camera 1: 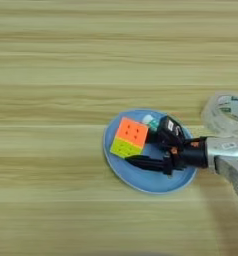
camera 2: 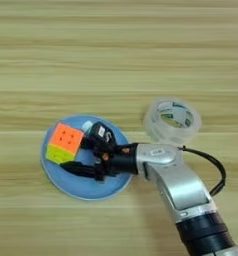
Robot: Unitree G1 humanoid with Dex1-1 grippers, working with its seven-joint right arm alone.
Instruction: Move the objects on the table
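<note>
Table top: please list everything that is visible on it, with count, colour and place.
table: one, light wood grain, fills the view.
plate: one, blue, round, lower middle of the table.
puzzle cube: one, orange top and yellow-green side, on the plate's left part.
tape roll: one, clear, beside the plate on its right.
right gripper: one, two black fingers spread apart over the plate, just right of the cube.
forearm: one, silver, entering from bottom right.

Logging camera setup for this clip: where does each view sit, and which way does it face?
Left eye view: head camera looking down on the light wood-grain table; only the right gripper and wrist show.
Right eye view: same downward look, reaching further right; the whole silver forearm shows.
Both share the round blue plate, orange and yellow-green puzzle cube and clear tape roll.
</note>
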